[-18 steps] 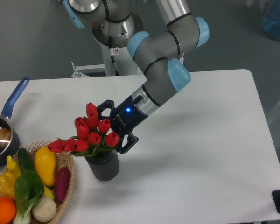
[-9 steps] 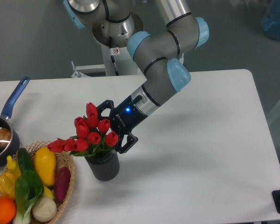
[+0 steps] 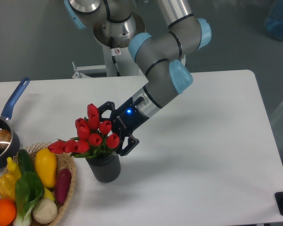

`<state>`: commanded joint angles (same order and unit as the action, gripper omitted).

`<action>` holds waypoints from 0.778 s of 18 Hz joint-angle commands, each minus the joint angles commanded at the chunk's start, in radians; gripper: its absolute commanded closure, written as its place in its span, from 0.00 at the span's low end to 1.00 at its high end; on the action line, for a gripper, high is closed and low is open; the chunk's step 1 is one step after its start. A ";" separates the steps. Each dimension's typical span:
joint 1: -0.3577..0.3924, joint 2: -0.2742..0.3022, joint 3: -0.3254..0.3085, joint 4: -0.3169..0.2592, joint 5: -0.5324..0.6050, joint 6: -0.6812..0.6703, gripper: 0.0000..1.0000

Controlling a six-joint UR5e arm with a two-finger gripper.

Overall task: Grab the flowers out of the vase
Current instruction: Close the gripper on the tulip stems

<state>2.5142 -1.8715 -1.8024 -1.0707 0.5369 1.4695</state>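
Observation:
The flowers, a bunch of red tulip buds with green leaves, stand in the vase, a short dark grey ribbed cylinder at the front left of the white table. My gripper reaches in from the right at the height of the buds, just above the vase's mouth. Its two black fingers are spread wide, one behind the top buds and one low beside the rim. The right side of the bunch lies between them and hides the fingertips. The gripper looks open.
A wicker basket of colourful vegetables stands just left of the vase. A dark saucepan with a blue handle sits at the left edge. The arm's base stands behind the table.
The gripper has hardly moved. The flowers and vase have not moved.

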 joint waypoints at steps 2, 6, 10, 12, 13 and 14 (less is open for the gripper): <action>0.000 0.000 -0.003 0.002 0.002 0.002 0.00; -0.002 0.000 -0.005 0.003 0.003 0.002 0.00; -0.002 0.000 -0.003 0.003 0.006 0.002 0.05; -0.002 0.000 0.000 0.003 0.008 0.002 0.14; -0.002 0.000 0.002 0.005 0.008 0.002 0.17; -0.002 0.000 0.002 0.003 0.008 0.002 0.18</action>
<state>2.5127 -1.8715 -1.8009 -1.0676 0.5446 1.4711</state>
